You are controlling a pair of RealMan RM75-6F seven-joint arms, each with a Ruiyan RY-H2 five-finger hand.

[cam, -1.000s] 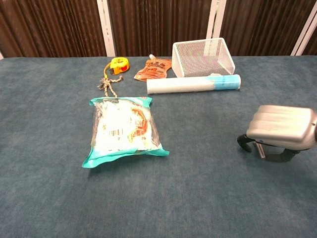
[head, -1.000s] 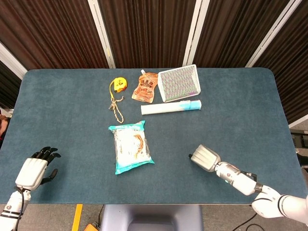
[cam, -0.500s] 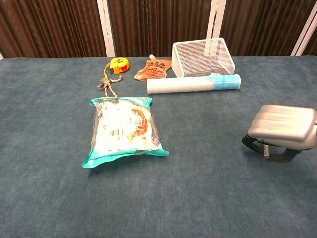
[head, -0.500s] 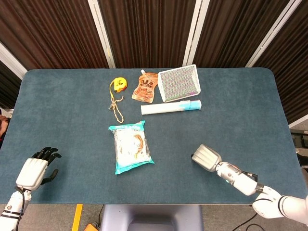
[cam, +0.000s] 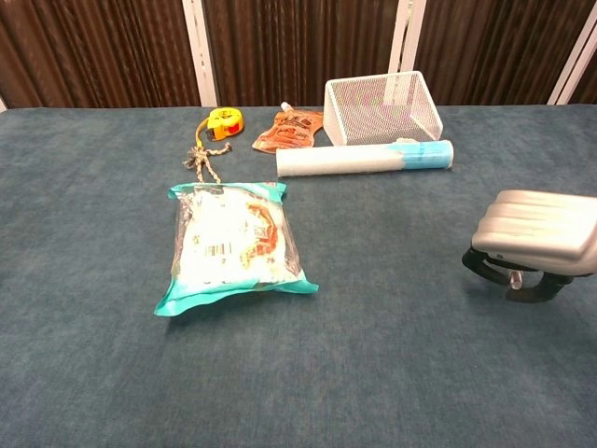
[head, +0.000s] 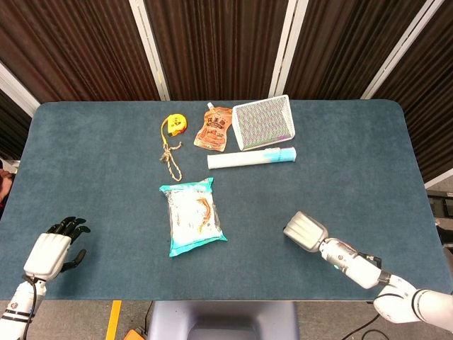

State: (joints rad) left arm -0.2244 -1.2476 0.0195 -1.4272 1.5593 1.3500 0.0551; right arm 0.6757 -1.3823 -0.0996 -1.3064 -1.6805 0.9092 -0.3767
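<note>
My right hand (head: 306, 231) rests low on the blue table (head: 354, 163) at the front right, its silver back up and its dark fingers curled underneath, holding a small, thin stick-like object. In the chest view the right hand (cam: 538, 238) sits at the right edge of the frame. Left of it, a hand's width or more away, lies a teal-edged snack bag (head: 193, 216) (cam: 233, 247). My left hand (head: 49, 253) is at the front left corner with its fingers apart and nothing in it; only the head view shows it.
At the back stand a tipped white wire basket (head: 263, 122) (cam: 382, 107), a white tube with a pale blue end (head: 251, 158) (cam: 364, 157), an orange pouch (head: 214, 129) (cam: 291, 131), a yellow tape measure (head: 173, 125) (cam: 224, 122) and a knotted rope (head: 171, 159) (cam: 202, 161).
My right hand has slid slightly to the right and its thumb has tucked in under the palm. The left hand and the other objects have not moved.
</note>
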